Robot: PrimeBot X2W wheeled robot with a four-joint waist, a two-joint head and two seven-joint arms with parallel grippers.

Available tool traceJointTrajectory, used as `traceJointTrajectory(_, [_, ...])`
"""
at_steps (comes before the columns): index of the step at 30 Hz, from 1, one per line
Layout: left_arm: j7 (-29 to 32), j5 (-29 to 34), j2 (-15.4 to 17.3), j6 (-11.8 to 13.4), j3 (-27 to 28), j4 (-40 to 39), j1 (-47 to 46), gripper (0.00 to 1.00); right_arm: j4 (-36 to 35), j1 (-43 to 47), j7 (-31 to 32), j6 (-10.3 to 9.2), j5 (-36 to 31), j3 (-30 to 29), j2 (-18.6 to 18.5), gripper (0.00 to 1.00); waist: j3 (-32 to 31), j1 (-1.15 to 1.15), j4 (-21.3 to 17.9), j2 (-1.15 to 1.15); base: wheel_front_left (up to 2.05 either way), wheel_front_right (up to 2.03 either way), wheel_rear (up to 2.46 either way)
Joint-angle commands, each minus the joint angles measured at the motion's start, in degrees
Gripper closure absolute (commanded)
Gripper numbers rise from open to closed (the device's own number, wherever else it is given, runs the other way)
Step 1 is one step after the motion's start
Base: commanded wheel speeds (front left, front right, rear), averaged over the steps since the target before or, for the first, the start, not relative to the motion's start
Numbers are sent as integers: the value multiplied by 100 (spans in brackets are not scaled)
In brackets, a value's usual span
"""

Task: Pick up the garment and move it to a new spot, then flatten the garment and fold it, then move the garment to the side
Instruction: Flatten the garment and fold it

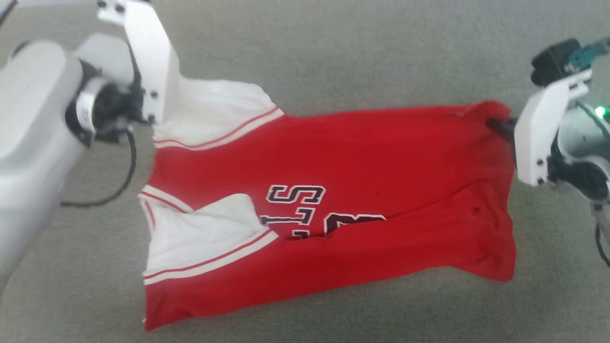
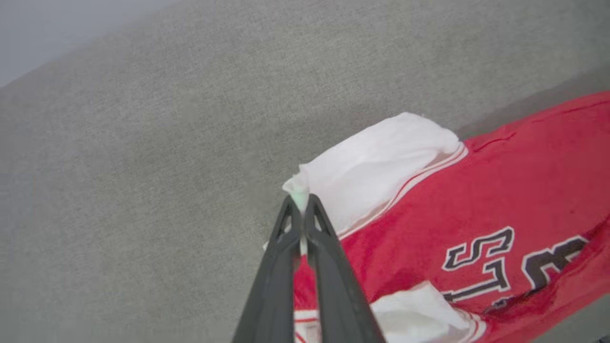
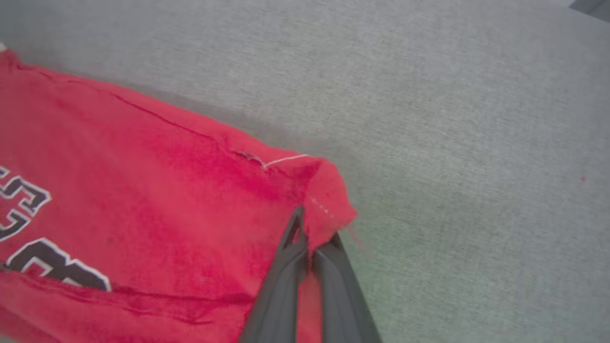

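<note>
The garment (image 1: 362,157) is a red shirt with white sleeves and dark outlined lettering, spread sideways on the grey surface with its near side folded over. My left gripper (image 2: 301,202) is shut on the tip of the far white sleeve (image 2: 381,162), at the garment's left end. My right gripper (image 3: 314,228) is shut on the far red hem corner (image 3: 329,195) at the right end; in the head view its dark fingers (image 1: 500,127) reach into that corner. The garment (image 2: 500,200) sags between both grips. In the head view the left fingertips are hidden behind the white wrist.
A grey fabric surface (image 1: 333,52) lies all around the garment, with open room on the far side and at the near edge. A black cable (image 1: 125,176) loops below the left wrist. The right wrist shows a green light (image 1: 599,112).
</note>
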Motion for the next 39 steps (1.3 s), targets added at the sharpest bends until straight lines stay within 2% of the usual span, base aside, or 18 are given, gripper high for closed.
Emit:
traceJointTrajectory(1, [88,-39,99,114,-12,-218,144,100,-117,161,72,0,42,-25,-65,100,-166,0,134,0,0,0,0])
traceJointTrajectory(9, [760,-156,960,1192,-105,-2615,1091,100,-1019,1138,638,0,159,-539,-387,100,-412,0,290,0,0,0,0])
traceJointTrajectory(15, [876,-169,1457,1800,-244,-3824,1861,100,-1344,1926,1111,0,100,-1111,-234,100,-477,0,352,0,0,0,0])
traceJointTrajectory(18, [825,-227,1539,1945,-321,-3973,2204,100,-1366,2217,1249,0,-16,-1331,-76,100,-485,0,367,0,0,0,0])
traceJointTrajectory(23, [531,-507,1410,1915,-297,-3614,2679,100,-1248,2386,1295,0,-13,-1393,267,100,-487,0,328,0,0,0,0])
traceJointTrajectory(24, [410,-543,1355,1842,-256,-3521,2722,59,-1180,2356,1256,0,-1,-1410,341,94,-487,0,312,0,0,0,0])
traceJointTrajectory(25, [301,-585,1292,1819,-207,-3386,2788,9,-1125,2317,1228,0,-91,-1399,360,76,-488,0,303,0,0,0,0])
traceJointTrajectory(26, [200,-617,1251,1770,-173,-3251,2851,0,-1087,2285,1188,0,-134,-1381,380,40,-494,0,299,0,0,0,0])
traceJointTrajectory(27, [121,-659,1221,1724,-156,-3131,2898,0,-1044,2262,1174,1,-97,-1368,436,0,-501,0,294,0,0,0,0])
traceJointTrajectory(33, [-398,-713,1070,1328,11,-2591,2944,0,-908,2133,1076,1,-102,-1406,472,0,-567,0,304,0,0,0,0])
traceJointTrajectory(39, [-968,-683,994,1155,238,-2379,3007,0,-1038,2136,954,1,-132,-1492,427,0,-667,0,348,0,0,0,0])
